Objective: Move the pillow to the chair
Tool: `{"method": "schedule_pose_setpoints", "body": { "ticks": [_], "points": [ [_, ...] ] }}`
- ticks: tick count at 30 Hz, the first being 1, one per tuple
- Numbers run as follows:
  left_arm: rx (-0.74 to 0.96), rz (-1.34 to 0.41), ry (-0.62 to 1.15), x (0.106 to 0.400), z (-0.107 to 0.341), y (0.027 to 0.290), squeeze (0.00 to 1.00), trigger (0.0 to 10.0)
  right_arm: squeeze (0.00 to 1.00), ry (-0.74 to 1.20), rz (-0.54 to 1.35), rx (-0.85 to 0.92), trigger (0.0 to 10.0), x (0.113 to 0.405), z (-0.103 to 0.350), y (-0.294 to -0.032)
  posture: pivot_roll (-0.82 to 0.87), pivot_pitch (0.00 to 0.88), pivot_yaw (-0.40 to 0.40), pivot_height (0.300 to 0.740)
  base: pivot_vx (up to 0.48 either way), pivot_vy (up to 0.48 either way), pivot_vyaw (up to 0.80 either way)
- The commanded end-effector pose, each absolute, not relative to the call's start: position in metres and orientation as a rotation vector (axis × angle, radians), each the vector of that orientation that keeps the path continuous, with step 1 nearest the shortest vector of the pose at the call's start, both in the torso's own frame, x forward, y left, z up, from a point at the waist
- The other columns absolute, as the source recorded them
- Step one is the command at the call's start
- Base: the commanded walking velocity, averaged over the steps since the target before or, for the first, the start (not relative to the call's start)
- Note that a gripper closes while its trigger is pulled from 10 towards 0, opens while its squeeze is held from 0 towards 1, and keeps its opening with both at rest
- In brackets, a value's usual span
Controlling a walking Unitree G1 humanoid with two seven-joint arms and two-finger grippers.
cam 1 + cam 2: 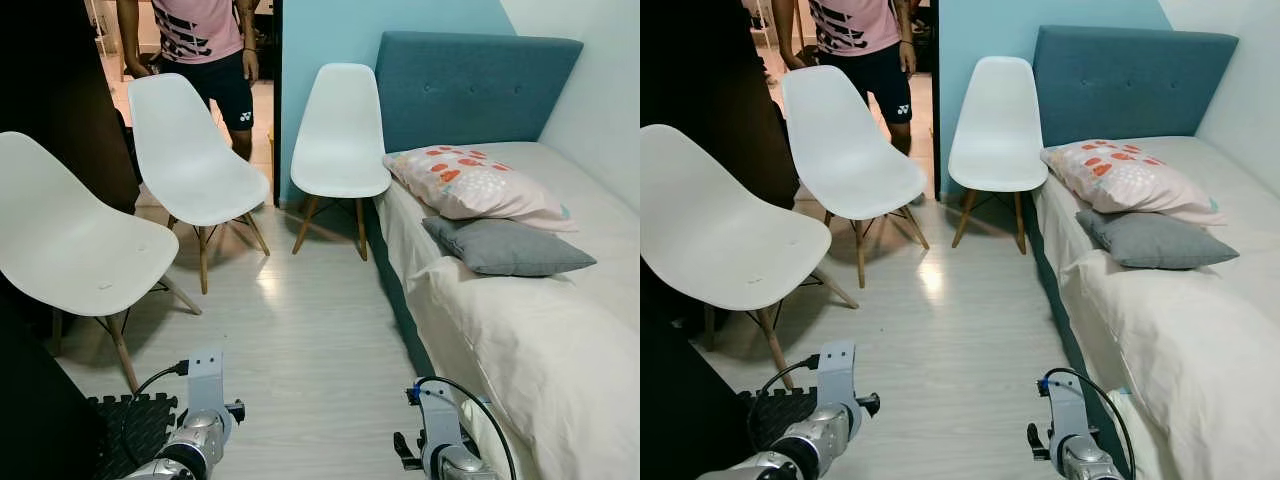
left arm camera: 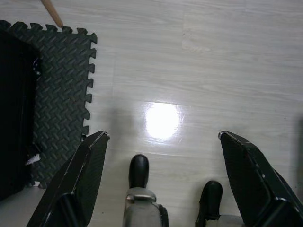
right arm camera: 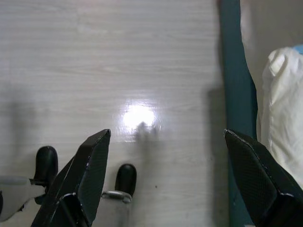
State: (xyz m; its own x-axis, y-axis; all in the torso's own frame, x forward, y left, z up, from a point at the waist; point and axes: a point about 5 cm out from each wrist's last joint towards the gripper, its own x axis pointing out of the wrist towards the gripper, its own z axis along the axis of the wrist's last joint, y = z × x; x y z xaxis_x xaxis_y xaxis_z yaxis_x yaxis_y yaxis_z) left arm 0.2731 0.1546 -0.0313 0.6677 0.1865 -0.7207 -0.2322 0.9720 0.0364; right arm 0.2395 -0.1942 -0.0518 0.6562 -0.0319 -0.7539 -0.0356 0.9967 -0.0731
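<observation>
A pink pillow with orange spots [image 1: 470, 182] lies at the head of the bed, leaning over a grey pillow [image 1: 505, 247] in front of it. Three white shell chairs stand on the floor: one beside the bed's head [image 1: 340, 135], one in the middle [image 1: 190, 155], one near left [image 1: 70, 235]. Both arms hang low at the bottom edge. My left gripper [image 2: 163, 142] points down at the floor, open and empty. My right gripper [image 3: 165, 139] also points at the floor beside the bed's base, open and empty.
The bed [image 1: 540, 330] with a cream sheet and a teal headboard [image 1: 470, 85] runs along the right. A person [image 1: 205, 45] stands in the doorway behind the middle chair. A black foam mat [image 2: 61, 90] and dark furniture are at my left.
</observation>
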Motion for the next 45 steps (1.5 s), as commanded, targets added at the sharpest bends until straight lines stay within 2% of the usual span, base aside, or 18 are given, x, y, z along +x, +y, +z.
{"method": "schedule_pose_setpoints", "body": {
  "ticks": [1,11,19,20,21,22,23,24,26,33,38,41,44,45],
  "points": [
    [-0.064,0.231,0.783,0.278,-0.027,0.156,0.00,10.0,0.00,0.830,-0.009,-0.061,10.0,0.246,-0.048,-0.192,0.13,0.000,-0.059,0.740,0.000,0.000,0.00],
    [0.020,0.161,0.718,0.287,-0.019,0.156,0.00,10.0,0.00,0.746,0.027,-0.057,10.0,0.262,-0.035,-0.190,0.14,0.000,-0.068,0.740,0.000,0.000,0.00],
    [0.097,0.143,0.691,0.291,-0.015,0.157,0.02,10.0,0.00,0.718,0.061,-0.129,10.0,0.271,-0.026,-0.196,0.14,0.000,-0.065,0.740,0.000,0.000,0.00],
    [0.099,0.186,0.701,0.269,-0.029,0.188,0.02,10.0,0.00,0.715,0.060,-0.129,10.0,0.271,-0.027,-0.195,0.14,0.000,-0.062,0.740,0.000,0.000,0.00],
    [0.094,0.243,0.712,0.232,-0.045,0.233,0.02,10.0,0.00,0.712,0.050,-0.127,10.0,0.269,-0.026,-0.202,0.15,0.000,-0.061,0.740,0.000,0.000,0.00],
    [0.094,0.243,0.712,0.232,-0.045,0.233,0.02,10.0,0.00,0.712,0.050,-0.127,10.0,0.269,-0.026,-0.202,0.15,0.000,-0.061,0.740,0.000,0.000,0.00],
    [0.104,0.278,0.717,0.203,-0.051,0.263,0.00,10.0,0.00,0.710,0.042,-0.125,10.0,0.268,-0.026,-0.207,0.15,0.000,-0.061,0.740,0.000,0.000,0.00],
    [0.113,0.305,0.730,0.183,-0.054,0.280,0.00,10.0,0.00,0.710,0.027,-0.119,10.0,0.267,-0.026,-0.213,0.15,0.000,-0.060,0.740,0.000,0.000,0.00],
    [0.105,0.324,0.753,0.173,-0.057,0.284,0.00,10.0,0.00,0.714,0.010,-0.116,10.0,0.264,-0.026,-0.219,0.14,0.000,-0.058,0.740,0.000,0.000,0.00],
    [0.090,0.334,0.784,0.170,-0.062,0.278,0.00,10.0,0.00,0.725,-0.005,-0.101,10.0,0.262,-0.029,-0.220,0.13,0.000,-0.054,0.740,0.000,0.000,0.00],
    [0.076,0.307,0.742,0.180,-0.058,0.273,0.00,10.0,0.00,0.725,0.016,-0.108,10.0,0.257,-0.031,-0.221,0.13,0.000,-0.055,0.740,0.000,0.000,0.00],
    [0.107,0.269,0.612,0.203,-0.038,0.285,0.00,10.0,0.00,0.705,0.032,-0.175,10.0,0.256,-0.027,-0.235,0.14,0.000,-0.057,0.740,0.000,0.000,0.00],
    [0.115,0.264,0.590,0.206,-0.033,0.287,0.00,10.0,0.00,0.701,0.025,-0.189,10.0,0.256,-0.025,-0.240,0.14,0.000,-0.058,0.740,0.000,0.000,0.00],
    [0.129,0.257,0.556,0.212,-0.027,0.292,0.00,10.0,0.00,0.695,0.008,-0.203,10.0,0.256,-0.022,-0.249,0.14,0.000,-0.061,0.740,0.000,0.000,0.00]
  ]
}}
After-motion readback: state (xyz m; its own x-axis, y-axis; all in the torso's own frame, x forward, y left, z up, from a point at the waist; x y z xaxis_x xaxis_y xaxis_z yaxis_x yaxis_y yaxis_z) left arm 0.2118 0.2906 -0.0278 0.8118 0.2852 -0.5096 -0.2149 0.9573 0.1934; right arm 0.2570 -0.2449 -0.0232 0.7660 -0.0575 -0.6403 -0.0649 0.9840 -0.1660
